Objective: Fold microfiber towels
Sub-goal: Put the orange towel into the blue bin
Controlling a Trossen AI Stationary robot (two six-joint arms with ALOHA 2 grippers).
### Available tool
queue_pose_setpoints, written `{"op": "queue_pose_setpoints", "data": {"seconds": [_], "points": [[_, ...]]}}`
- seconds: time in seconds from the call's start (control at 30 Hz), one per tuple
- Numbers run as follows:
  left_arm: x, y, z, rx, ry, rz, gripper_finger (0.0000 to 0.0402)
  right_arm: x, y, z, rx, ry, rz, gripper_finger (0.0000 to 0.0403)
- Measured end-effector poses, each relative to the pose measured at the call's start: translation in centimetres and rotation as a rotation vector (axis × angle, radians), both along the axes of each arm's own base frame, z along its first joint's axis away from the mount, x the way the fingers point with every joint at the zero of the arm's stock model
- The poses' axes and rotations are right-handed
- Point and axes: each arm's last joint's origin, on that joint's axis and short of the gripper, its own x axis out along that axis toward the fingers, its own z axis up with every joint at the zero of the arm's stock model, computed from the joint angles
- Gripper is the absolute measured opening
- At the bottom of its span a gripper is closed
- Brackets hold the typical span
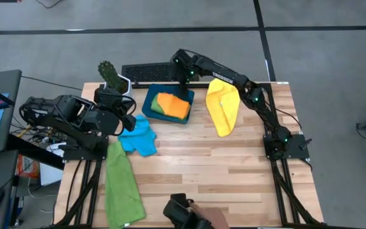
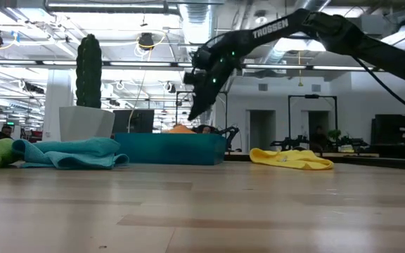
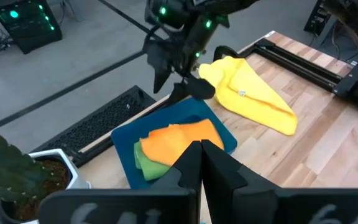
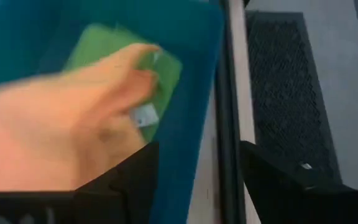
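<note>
A dark teal tray [image 1: 150,100] at the table's far middle holds a folded orange towel [image 1: 175,105] lying on a folded green towel [image 1: 158,107]. The two also show in the left wrist view, orange [image 3: 182,140] on green [image 3: 146,163]. A yellow towel [image 1: 223,107] lies crumpled to the right of the tray. A sky-blue towel [image 1: 139,137] lies bunched at the left, and a second green towel [image 1: 121,186] lies at the near left. My right gripper [image 4: 197,162] hovers open and empty over the tray's far edge [image 1: 184,77]. My left gripper [image 3: 202,149] is shut, by the blue towel's far-left side.
A cactus in a white pot [image 1: 113,77] stands at the far left corner. A black perforated mat [image 1: 148,71] lies behind the tray. A dark object and a person's hand [image 1: 199,216] show at the near edge. Bare wood lies in the table's middle and right.
</note>
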Motion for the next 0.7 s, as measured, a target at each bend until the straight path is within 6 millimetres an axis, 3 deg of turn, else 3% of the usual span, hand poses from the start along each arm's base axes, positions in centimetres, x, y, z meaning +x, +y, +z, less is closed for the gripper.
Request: {"op": "queue_pose_setpoints", "data": {"seconds": [0.1,0.2,0.27,0.4,0.57,0.7], "points": [[0.0,0.0,0.0,0.001,0.0,0.001,0.0,0.2,0.9,1.5,0.172,-0.128,0.024,0.0245],[0.0,0.0,0.0,0.007,0.005,-0.002,0.0,1.7,3.8,2.4,0.25,-0.181,0.077,0.0244],[0.0,0.0,0.0,0.01,0.008,-0.004,0.0,2.9,6.2,1.9,0.215,-0.142,0.131,0.0245],[0.0,0.0,0.0,0.01,0.008,-0.003,0.0,5.5,9.6,0.0,-0.045,-0.063,0.18,0.0245],[0.0,0.0,0.0,-0.005,-0.002,0.001,0.0,6.3,9.5,-0.4,-0.226,-0.04,0.053,0.0245],[0.0,-0.1,-0.1,-0.02,0.003,-0.01,0.0,5.6,7.8,-0.5,-0.144,-0.054,-0.01,0.0245]]}}
